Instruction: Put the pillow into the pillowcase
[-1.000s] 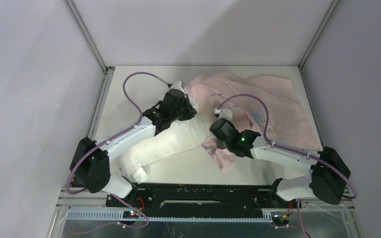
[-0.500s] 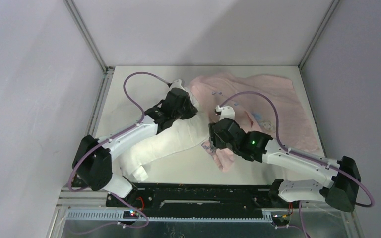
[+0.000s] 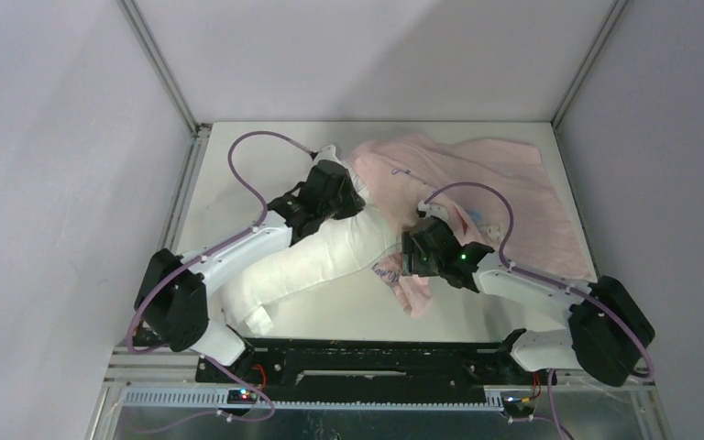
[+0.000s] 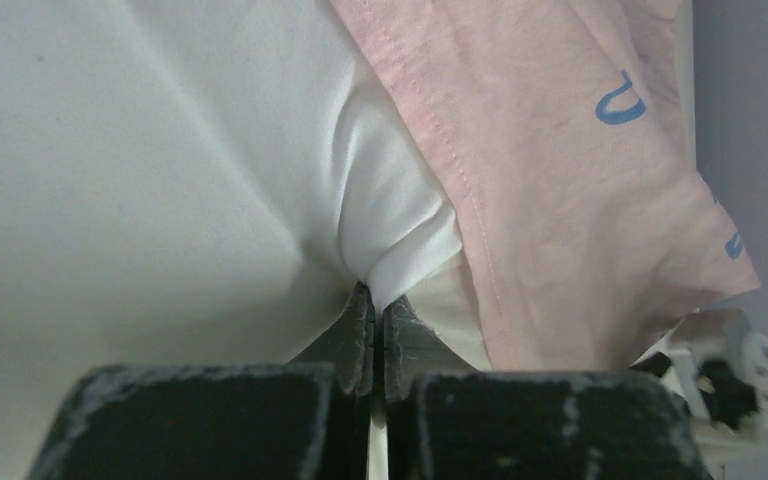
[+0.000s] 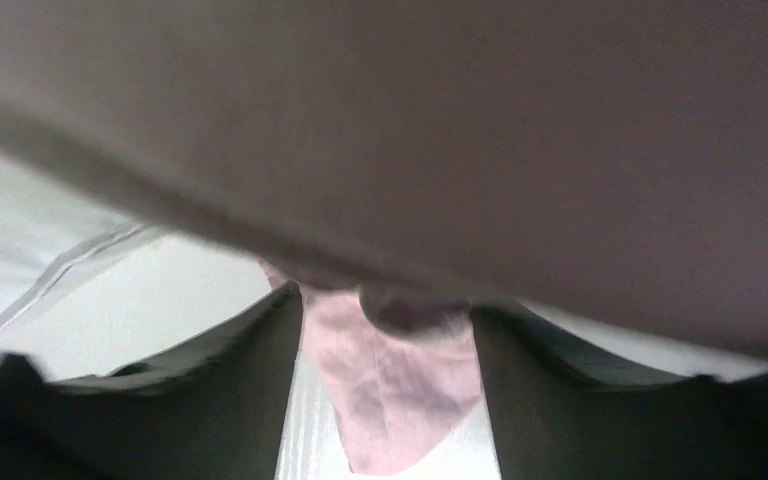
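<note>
The white pillow [image 3: 316, 261] lies diagonally on the table, its far end tucked under the pink pillowcase [image 3: 495, 188] spread at the back right. My left gripper [image 3: 346, 197] is shut on a pinch of the pillow's [image 4: 160, 150] fabric at its far corner, right beside the hemmed edge of the pillowcase [image 4: 560, 180]; the jaws [image 4: 375, 305] meet on the white cloth. My right gripper [image 3: 414, 255] sits at the pillowcase's near bunched edge. Its fingers [image 5: 240, 385] stand apart and a loose flap of the pink pillowcase [image 5: 390, 410] hangs between them, touching neither clearly. Blurred pink cloth fills the upper right wrist view.
Grey enclosure walls and metal posts [image 3: 160, 69] bound the white table [image 3: 238, 174] on three sides. The arms' black base rail [image 3: 376, 357] runs along the near edge. Purple cables [image 3: 247, 160] loop above both arms.
My right gripper has opened and let go of the pillowcase's near edge, shifting slightly right. The left gripper keeps its hold on the pillow and has barely moved.
</note>
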You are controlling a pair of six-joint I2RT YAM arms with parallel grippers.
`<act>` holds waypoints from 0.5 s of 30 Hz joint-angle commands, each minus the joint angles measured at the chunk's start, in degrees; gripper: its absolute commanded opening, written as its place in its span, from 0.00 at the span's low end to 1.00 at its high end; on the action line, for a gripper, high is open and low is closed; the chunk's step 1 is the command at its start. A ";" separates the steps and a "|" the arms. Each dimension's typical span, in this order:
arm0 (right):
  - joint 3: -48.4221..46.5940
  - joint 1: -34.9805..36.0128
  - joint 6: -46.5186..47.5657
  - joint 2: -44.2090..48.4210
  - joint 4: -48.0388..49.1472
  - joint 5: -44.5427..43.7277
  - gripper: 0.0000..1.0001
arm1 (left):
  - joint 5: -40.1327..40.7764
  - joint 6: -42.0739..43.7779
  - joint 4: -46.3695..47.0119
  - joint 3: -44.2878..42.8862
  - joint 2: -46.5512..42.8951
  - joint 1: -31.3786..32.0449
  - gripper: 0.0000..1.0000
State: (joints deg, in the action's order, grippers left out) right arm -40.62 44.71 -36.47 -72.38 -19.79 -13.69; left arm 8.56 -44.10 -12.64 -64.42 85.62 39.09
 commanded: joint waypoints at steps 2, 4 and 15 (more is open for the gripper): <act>-1.20 -1.59 0.53 -4.03 7.80 4.50 0.48 | 3.09 0.22 -0.69 -5.77 0.97 -0.07 0.00; -3.62 1.35 1.02 -2.39 5.56 3.59 0.23 | 3.49 1.26 -0.63 -7.21 1.67 -0.16 0.00; -26.00 8.85 6.72 4.82 -5.81 6.33 0.00 | 5.21 0.13 1.11 -9.23 3.01 3.77 0.00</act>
State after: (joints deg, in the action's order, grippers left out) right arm -62.89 59.11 -31.83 -67.92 -25.23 -11.88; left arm 12.82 -42.94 -14.48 -72.58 90.50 39.46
